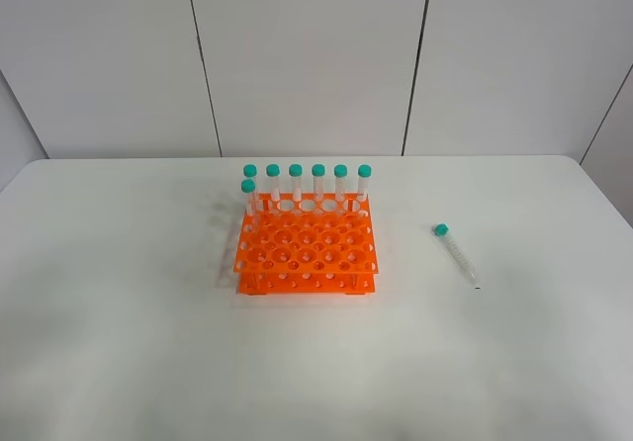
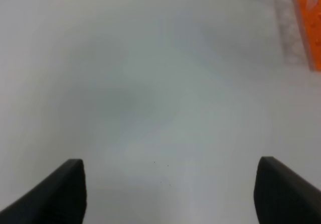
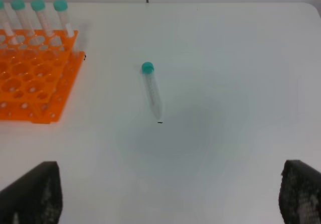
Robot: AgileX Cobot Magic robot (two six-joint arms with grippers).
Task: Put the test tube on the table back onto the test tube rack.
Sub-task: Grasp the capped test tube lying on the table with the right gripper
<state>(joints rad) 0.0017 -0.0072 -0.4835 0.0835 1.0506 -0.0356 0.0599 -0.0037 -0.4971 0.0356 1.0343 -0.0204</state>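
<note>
A clear test tube with a teal cap lies flat on the white table, to the right of the orange test tube rack. Several identical tubes stand upright along the rack's far row and left side. The right wrist view shows the lying tube ahead of my right gripper, which is open and empty, with the rack off to one side. My left gripper is open and empty over bare table; a corner of the rack shows. Neither gripper appears in the high view.
A pale panelled wall stands behind the table's far edge. The table's rounded corners show at the far left and far right in the high view.
</note>
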